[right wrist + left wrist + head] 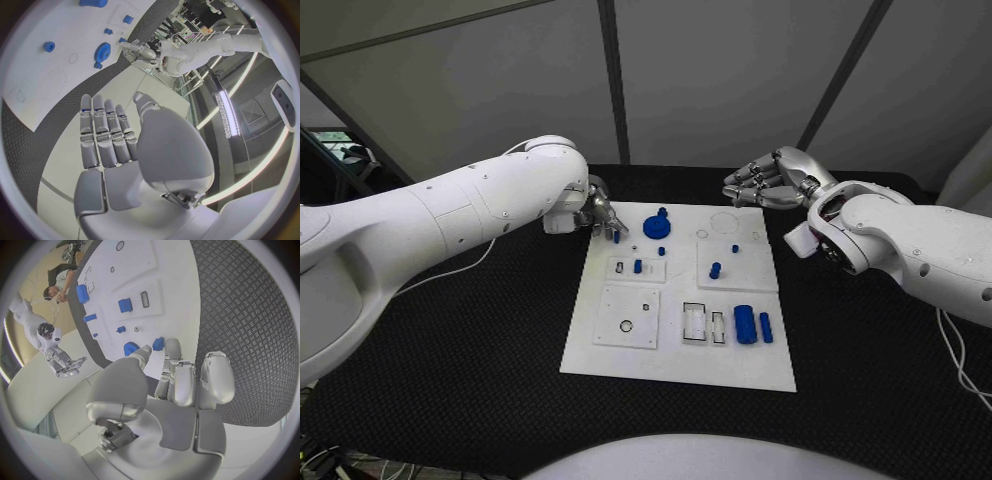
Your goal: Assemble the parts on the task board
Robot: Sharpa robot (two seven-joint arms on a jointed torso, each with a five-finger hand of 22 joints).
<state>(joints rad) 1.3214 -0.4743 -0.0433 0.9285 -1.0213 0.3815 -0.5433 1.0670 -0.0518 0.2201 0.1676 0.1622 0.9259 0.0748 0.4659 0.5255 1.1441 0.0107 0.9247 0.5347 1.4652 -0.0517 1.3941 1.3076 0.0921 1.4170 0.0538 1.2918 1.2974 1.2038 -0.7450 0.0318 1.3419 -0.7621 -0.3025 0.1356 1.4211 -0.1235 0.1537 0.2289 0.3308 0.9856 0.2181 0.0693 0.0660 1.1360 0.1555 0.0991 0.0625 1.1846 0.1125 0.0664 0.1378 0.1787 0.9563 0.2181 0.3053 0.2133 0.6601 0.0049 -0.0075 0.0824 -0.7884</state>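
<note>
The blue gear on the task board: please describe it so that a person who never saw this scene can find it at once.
Start from the white task board in the middle of the black table. Go to its far edge, on the side of the left hand. The blue gear lies there; it is the widest round part, with a small round blue part beside its far rim, while its neighbours are small pegs.

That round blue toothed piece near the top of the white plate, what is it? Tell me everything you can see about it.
The blue gear looks like matte plastic: a flat round disc with small teeth around its rim and a small round blue part beside it. It lies flat at the far end of the white task board, toward the board's left side. The left hand is close beside it with a small blue part at its fingertips; the hand does not touch the gear. The right wrist view shows the teeth.
</note>
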